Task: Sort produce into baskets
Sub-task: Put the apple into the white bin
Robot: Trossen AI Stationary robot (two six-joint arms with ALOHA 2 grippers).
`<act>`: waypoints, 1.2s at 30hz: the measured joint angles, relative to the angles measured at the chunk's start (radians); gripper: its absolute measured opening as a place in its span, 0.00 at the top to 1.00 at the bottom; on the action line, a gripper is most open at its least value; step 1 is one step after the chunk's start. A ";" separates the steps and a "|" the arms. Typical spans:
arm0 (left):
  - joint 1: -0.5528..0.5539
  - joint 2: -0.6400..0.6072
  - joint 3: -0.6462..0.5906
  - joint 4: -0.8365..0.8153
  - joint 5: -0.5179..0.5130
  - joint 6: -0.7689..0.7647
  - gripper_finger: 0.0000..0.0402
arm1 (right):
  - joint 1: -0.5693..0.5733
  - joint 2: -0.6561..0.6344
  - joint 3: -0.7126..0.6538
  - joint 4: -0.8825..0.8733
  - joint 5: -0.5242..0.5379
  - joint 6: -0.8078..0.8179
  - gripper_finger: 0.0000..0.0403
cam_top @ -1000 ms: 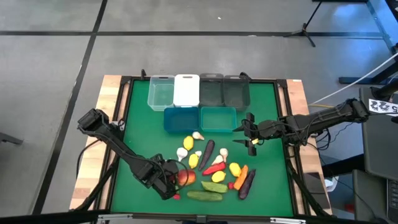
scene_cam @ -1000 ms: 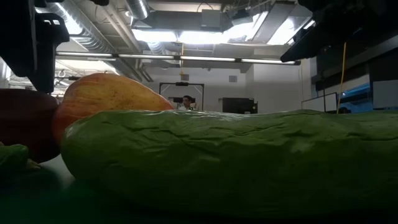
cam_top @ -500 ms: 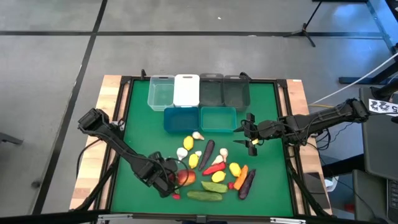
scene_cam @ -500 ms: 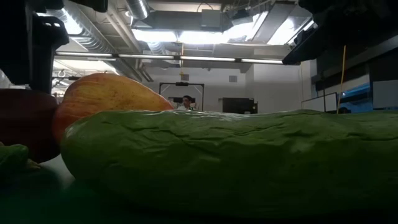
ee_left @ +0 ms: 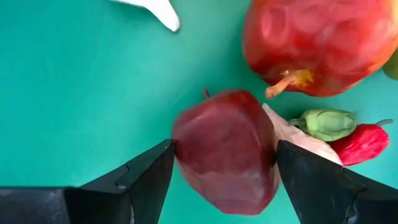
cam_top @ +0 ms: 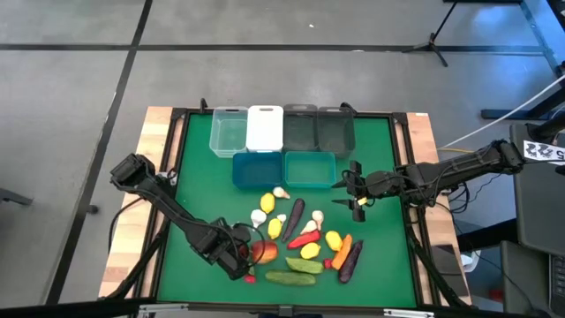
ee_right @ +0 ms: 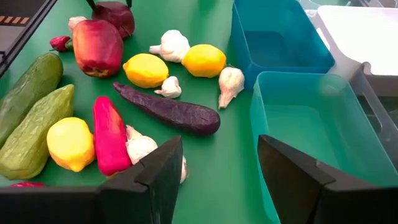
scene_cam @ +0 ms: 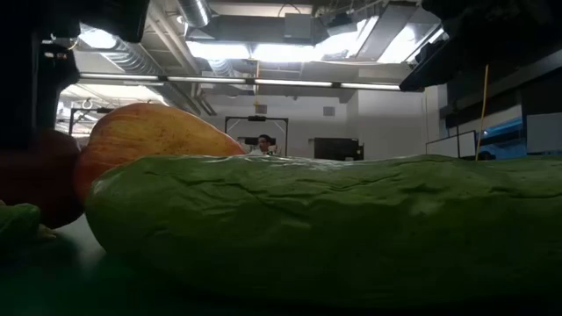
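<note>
Produce (cam_top: 300, 234) — red peach (ee_left: 317, 43) crowds left gripper (ee_left: 224, 165).

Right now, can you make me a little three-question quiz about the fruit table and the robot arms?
1. True or false: the teal bin has produce in it.
2. What sits between the left gripper fingers? A) a lemon B) a dark red fruit C) a garlic bulb
3. Fill in: the right gripper hovers beside the teal bin with its fingers ____.

Key: 1 false, it shows empty. 2 B, the fingers flank it on both sides. 3 open, holding nothing.
</note>
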 joint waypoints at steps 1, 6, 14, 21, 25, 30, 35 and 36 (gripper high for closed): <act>0.000 -0.001 -0.010 0.021 0.001 -0.005 0.31 | 0.000 0.000 0.000 0.000 0.000 0.000 0.48; 0.000 -0.005 -0.041 0.063 0.001 -0.015 0.31 | 0.000 0.000 0.000 0.000 0.000 0.000 0.48; 0.003 -0.007 -0.095 0.130 0.035 -0.004 0.32 | 0.000 0.000 0.000 -0.001 0.000 0.000 0.48; 0.015 -0.020 -0.101 0.130 0.060 0.012 0.41 | 0.000 0.000 0.000 -0.001 0.000 0.000 0.48; 0.032 -0.045 -0.104 0.133 0.076 0.050 0.42 | 0.000 0.000 0.000 -0.001 0.000 0.000 0.48; 0.066 -0.067 -0.107 0.115 0.076 0.101 0.43 | 0.000 0.000 0.000 -0.004 0.001 0.017 0.48; 0.097 -0.071 -0.107 0.080 0.057 0.134 0.43 | 0.000 0.000 -0.001 -0.032 0.001 0.017 0.48; 0.102 -0.071 -0.106 0.070 0.052 0.135 0.43 | 0.000 0.000 -0.001 -0.034 0.001 0.017 0.48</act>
